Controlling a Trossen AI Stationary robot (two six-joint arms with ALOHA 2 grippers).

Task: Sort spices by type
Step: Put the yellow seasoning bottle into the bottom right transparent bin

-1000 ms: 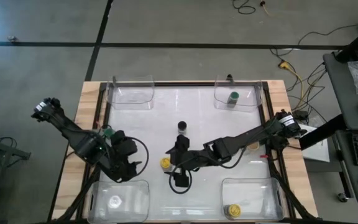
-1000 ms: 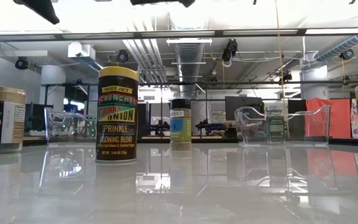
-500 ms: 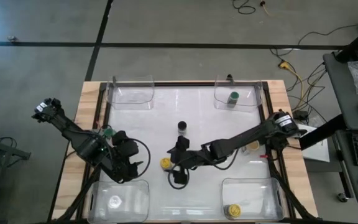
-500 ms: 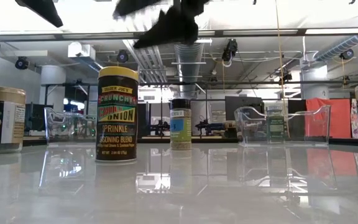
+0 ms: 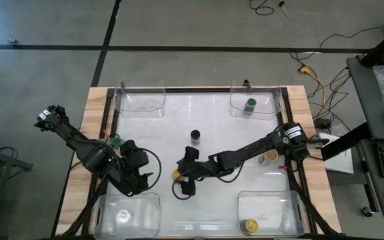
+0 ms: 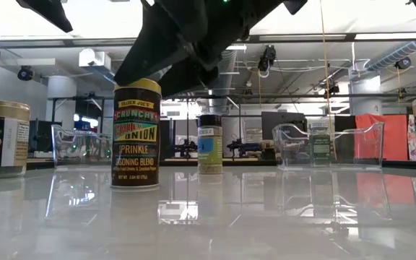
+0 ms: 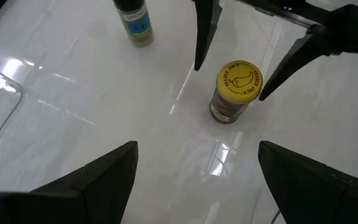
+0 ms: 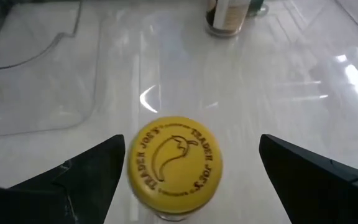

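A spice jar with a yellow lid (image 5: 176,175) stands upright on the white table, left of its middle. My right gripper (image 5: 182,173) is open, and its fingers flank the lid (image 8: 173,165) without touching it. In the left wrist view those fingers (image 7: 202,37) show on either side of the jar (image 7: 235,93). A black-lidded jar (image 5: 195,136) stands farther back. My left gripper (image 5: 139,175) hangs open over the table's near left part with nothing between its fingers.
Four clear tubs sit in the table's corners. The far right tub (image 5: 272,100) holds a green-lidded jar (image 5: 250,105), the near right tub (image 5: 272,200) a yellow-lidded jar (image 5: 249,227), and the near left tub (image 5: 142,203) nothing. The far left tub is (image 5: 142,99).
My right gripper has come down and a little toward the table's left edge. It stays open, and its fingers now stand around the yellow lid. The jars have not moved.
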